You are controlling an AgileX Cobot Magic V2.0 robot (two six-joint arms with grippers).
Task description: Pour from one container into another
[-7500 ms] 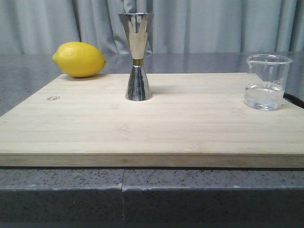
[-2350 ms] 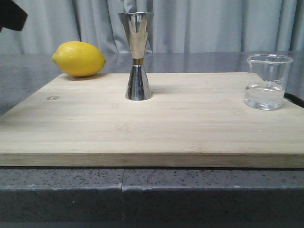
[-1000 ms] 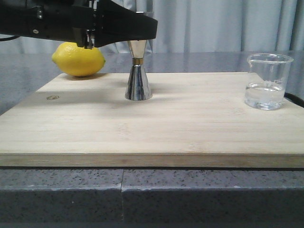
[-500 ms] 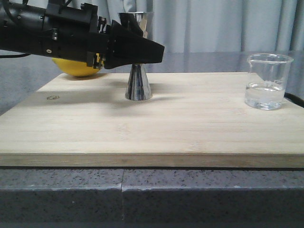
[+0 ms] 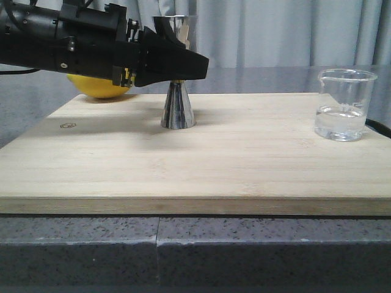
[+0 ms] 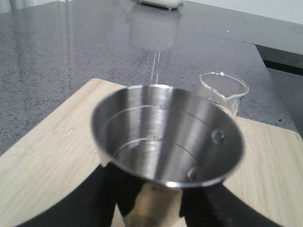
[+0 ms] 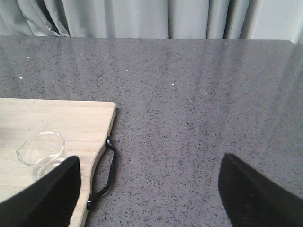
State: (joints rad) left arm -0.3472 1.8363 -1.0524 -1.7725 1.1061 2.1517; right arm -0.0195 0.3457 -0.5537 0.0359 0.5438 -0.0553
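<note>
The steel jigger [image 5: 178, 107] stands upright at the back middle of the wooden board [image 5: 244, 159]. My left gripper [image 5: 183, 64] reaches in from the left at the jigger's waist. In the left wrist view its black fingers [image 6: 71, 203] are closing on both sides of the jigger [image 6: 168, 135] just under the empty upper cup. The glass beaker [image 5: 344, 104], holding some clear liquid, sits at the board's right edge, also seen as the beaker [image 6: 225, 90] and the beaker [image 7: 40, 153]. My right gripper [image 7: 151, 198] is open over the counter beside the board, nothing between its fingers.
A yellow lemon [image 5: 98, 88] lies at the board's back left, mostly behind my left arm. The board's black handle [image 7: 102, 175] sticks out toward the grey speckled counter [image 7: 189, 94]. Curtains hang behind the table.
My left arm came in from the upper left, dropped to the jigger's waist, and is now closing on it. The beaker, lemon and jigger have not moved.
</note>
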